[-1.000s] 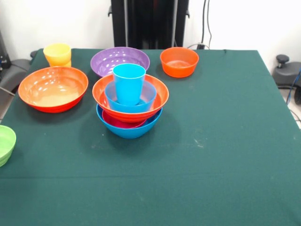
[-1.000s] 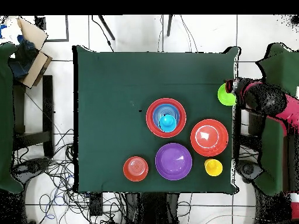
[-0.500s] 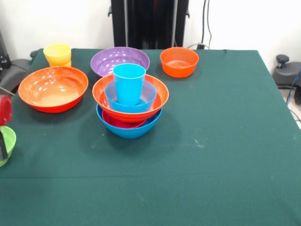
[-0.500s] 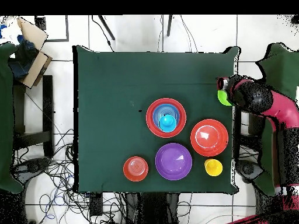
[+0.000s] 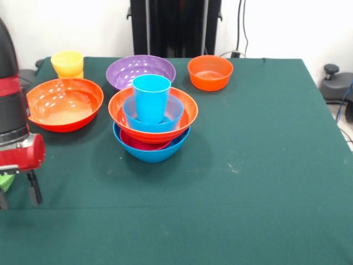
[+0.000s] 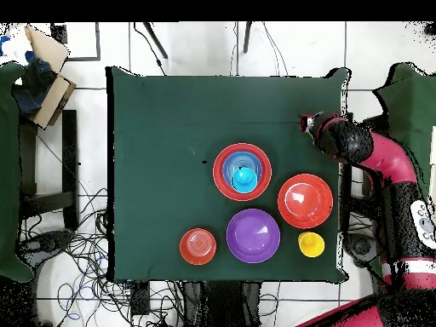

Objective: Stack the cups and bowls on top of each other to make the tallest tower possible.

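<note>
Front view, from the left edge: the arm reaches low over the desk (image 5: 265, 182), its end effector (image 5: 16, 194) showing two dark fingers (image 5: 35, 193) spread apart with nothing between them. A sliver of the lime green bowl (image 5: 5, 181) peeks out just behind it at the desk's edge, and I cannot tell whether the fingers touch it. Next comes a large orange bowl (image 5: 62, 103), empty and alone, with the yellow cup (image 5: 67, 64) behind it at the far corner. Further right sits the purple bowl (image 5: 140, 71), also loose. In front of it stands the tower (image 5: 153, 118): a large blue bowl at the bottom, a magenta bowl inside, a large orange bowl above that, a medium blue bowl within, and the sky blue cup (image 5: 151, 97) upright on top. The small orange bowl (image 5: 210, 72) rests alone to the right of the purple one; the remainder of the desk is bare.

By my reckoning the job is about half done: five pieces are stacked, and five lie apart, namely the green, large orange, purple and small orange bowls and the yellow cup. The green bowl looks to be the next target, judging by where the arm hangs.
</note>
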Motion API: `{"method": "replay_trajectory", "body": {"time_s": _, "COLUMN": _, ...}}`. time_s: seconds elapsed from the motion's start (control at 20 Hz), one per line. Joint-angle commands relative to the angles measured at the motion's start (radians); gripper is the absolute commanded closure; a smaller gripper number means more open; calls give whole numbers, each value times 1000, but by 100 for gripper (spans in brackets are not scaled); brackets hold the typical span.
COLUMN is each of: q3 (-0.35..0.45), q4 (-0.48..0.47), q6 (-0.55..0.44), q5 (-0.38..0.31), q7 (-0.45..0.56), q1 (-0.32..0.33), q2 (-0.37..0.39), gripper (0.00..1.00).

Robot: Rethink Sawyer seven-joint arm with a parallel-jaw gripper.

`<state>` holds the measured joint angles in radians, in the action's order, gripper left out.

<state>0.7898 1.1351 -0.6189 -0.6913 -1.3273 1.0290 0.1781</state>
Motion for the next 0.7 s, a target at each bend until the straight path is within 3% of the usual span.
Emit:
{"method": "replay_trajectory", "body": {"time_s": 0.05, "q3": -32, "q4": -38, "q6": 29, "q5": -91, "q7": 220, "q1": -34, "q2": -24, "gripper": 0}}
{"method": "replay_trajectory", "body": {"time_s": 0.5, "q3": -30, "q4": -1, "q6": 22, "q5": -79, "q7": 206, "q1": -20, "q2": 2, "gripper": 0}}
{"method": "replay_trajectory", "body": {"time_s": 0.7, "q3": -19, "q4": 78, "q6": 15, "q5": -58, "q7": 198, "q1": 12, "q2": 63, "gripper": 0}}
